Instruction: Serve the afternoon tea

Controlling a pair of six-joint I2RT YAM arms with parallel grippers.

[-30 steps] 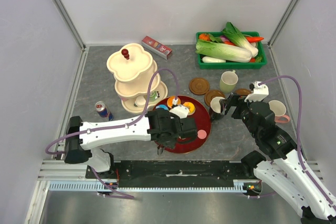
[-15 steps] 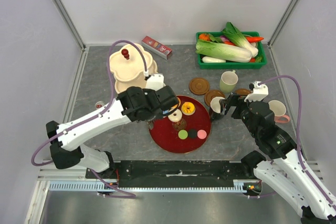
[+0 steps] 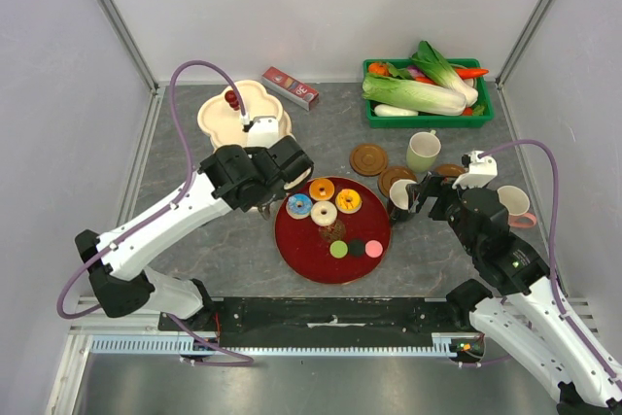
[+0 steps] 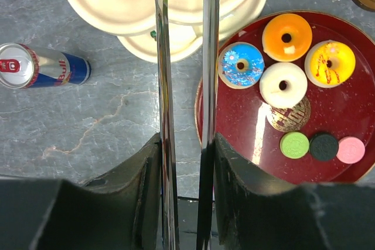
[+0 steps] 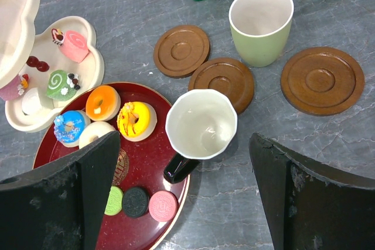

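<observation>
A red tray (image 3: 311, 259) holds orange (image 3: 322, 188), yellow (image 3: 348, 200), blue (image 3: 299, 205) and white (image 3: 324, 213) donuts, plus green, black and pink round sweets (image 3: 357, 248). My left gripper (image 3: 267, 191) is shut on metal tongs (image 4: 162, 86) beside the tray's left rim; the blades reach over the cream tiered stand (image 3: 243, 114) and their tips are out of view. My right gripper (image 5: 184, 141) is open above a black mug (image 5: 201, 124) at the tray's right rim. A pale green mug (image 3: 423, 151) stands among three brown coasters (image 5: 221, 84). Pink and green swirl cakes (image 5: 75, 45) sit on the stand.
A green crate of vegetables (image 3: 428, 94) stands at the back right. A red box (image 3: 292, 87) lies behind the stand. A drink can (image 4: 44, 69) lies left of the stand. A pink mug (image 3: 515, 206) sits partly hidden by my right arm.
My left arm has swung up and left with the tongs, from over the tray to beside the stand, uncovering the donuts. The right arm has not moved.
</observation>
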